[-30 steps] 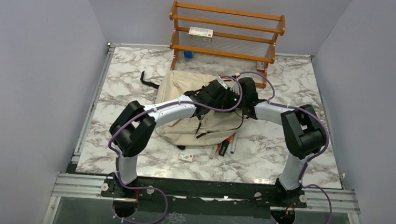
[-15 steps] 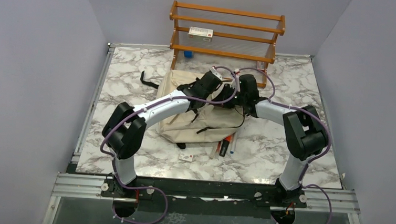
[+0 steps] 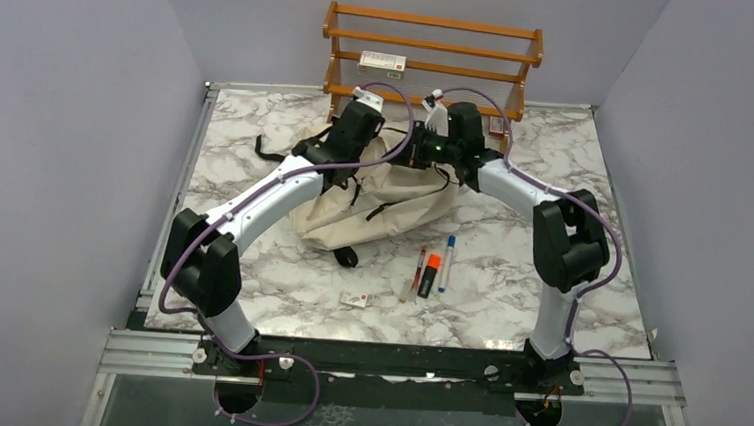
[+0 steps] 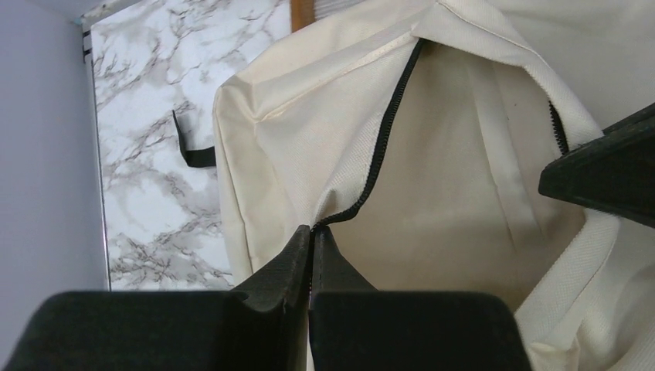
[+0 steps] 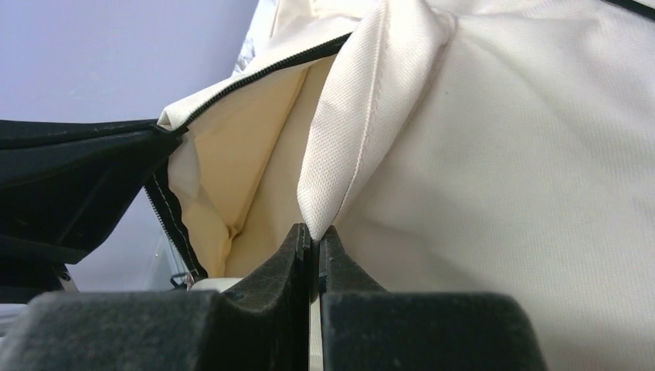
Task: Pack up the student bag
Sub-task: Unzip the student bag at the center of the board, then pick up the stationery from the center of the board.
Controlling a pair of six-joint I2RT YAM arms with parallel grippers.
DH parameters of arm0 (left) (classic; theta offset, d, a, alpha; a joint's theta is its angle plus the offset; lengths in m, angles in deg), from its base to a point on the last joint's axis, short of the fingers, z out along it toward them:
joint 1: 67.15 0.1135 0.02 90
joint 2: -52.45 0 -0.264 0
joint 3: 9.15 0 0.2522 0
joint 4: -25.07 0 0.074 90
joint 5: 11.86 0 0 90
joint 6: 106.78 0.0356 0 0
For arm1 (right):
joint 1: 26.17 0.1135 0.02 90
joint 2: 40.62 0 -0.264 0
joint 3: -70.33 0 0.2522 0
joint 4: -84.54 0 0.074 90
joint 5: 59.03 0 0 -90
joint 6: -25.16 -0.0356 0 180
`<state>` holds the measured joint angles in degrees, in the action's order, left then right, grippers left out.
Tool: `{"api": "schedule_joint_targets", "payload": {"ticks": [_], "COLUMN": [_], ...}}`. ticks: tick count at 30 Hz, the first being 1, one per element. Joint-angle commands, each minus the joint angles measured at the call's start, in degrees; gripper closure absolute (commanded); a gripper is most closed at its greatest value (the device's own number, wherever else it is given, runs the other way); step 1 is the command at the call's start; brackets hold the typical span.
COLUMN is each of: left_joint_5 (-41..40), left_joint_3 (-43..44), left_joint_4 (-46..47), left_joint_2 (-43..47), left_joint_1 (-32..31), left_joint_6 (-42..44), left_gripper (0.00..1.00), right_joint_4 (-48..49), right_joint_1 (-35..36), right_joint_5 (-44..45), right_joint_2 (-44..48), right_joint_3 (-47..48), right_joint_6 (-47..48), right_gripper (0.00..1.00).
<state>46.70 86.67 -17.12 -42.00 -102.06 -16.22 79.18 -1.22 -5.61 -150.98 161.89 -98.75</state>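
Note:
The student bag [image 3: 374, 198], a cream fabric backpack with black straps and zippers, lies at the middle back of the marble table. My left gripper [image 3: 329, 160] is shut on the bag's zipper edge [image 4: 363, 193] at its left rim. My right gripper [image 3: 416, 146] is shut on a fold of the bag's fabric [image 5: 340, 178] at the opposite rim. The two hold the bag's mouth apart, and its cream inside [image 4: 448, 193] shows, also in the right wrist view [image 5: 247, 162]. In front of the bag lie a red pen [image 3: 417, 271], an orange marker [image 3: 430, 274] and a blue pen [image 3: 447, 250].
A wooden rack [image 3: 430, 61] stands at the back edge with a white box [image 3: 382, 62] on its shelf. A small white card [image 3: 354, 299] lies near the front. A black strap [image 3: 269, 152] trails left of the bag. Purple-grey walls enclose the table.
Both grippers have moved toward the back of the table and apart, lifting the bag's top. The bag has shifted back, uncovering the pens and marker.

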Motion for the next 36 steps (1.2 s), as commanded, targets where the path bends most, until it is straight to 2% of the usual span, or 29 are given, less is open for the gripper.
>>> {"api": "schedule_joint_targets", "payload": {"ticks": [1, 4, 8, 14, 18, 23, 25, 29, 36], "left_joint_5": [-4.74, -3.64, -0.81, 2.46, 3.54, 7.96, 9.68, 10.17, 12.70], "left_joint_3": [3.96, 5.28, 5.54, 5.95, 6.47, 4.18, 3.13, 2.41, 2.30], "left_joint_4": [2.31, 2.85, 4.17, 6.43, 7.32, 7.79, 8.37, 9.27, 9.59], "left_joint_2": [5.74, 5.73, 5.87, 6.25, 6.15, 5.73, 5.71, 5.45, 4.71], "left_joint_1": [5.07, 6.90, 8.93, 11.82, 12.69, 12.81, 12.81, 12.77, 12.89], "left_joint_6": [-3.15, -3.25, -2.22, 0.28, 0.94, -1.57, -2.97, -4.54, -5.63], "left_gripper": [1.00, 1.00, 1.00, 1.00, 1.00, 1.00, 1.00, 1.00, 1.00], "right_joint_4": [-1.95, -3.08, -4.16, -4.55, -5.86, -15.01, -18.57, -25.30, -33.25], "right_joint_1": [-0.18, -0.07, -0.08, -0.08, -0.08, -0.08, -0.08, 0.32, 2.88], "right_joint_5": [-4.10, -4.40, -2.97, 4.71, 14.05, 26.33, 27.37, 23.04, 32.31], "right_joint_2": [-4.49, -4.79, -1.16, 10.42, 20.34, 31.54, 34.66, 38.53, 39.84], "right_joint_3": [8.89, 12.41, 11.49, 1.66, -9.17, -19.52, -22.20, -24.97, -27.52], "right_joint_6": [1.77, 2.49, 4.65, 9.00, 8.95, 6.59, 6.57, 9.07, 6.34], "right_gripper": [0.97, 0.91, 0.75, 0.65, 0.59, 0.54, 0.54, 0.54, 0.51]}}
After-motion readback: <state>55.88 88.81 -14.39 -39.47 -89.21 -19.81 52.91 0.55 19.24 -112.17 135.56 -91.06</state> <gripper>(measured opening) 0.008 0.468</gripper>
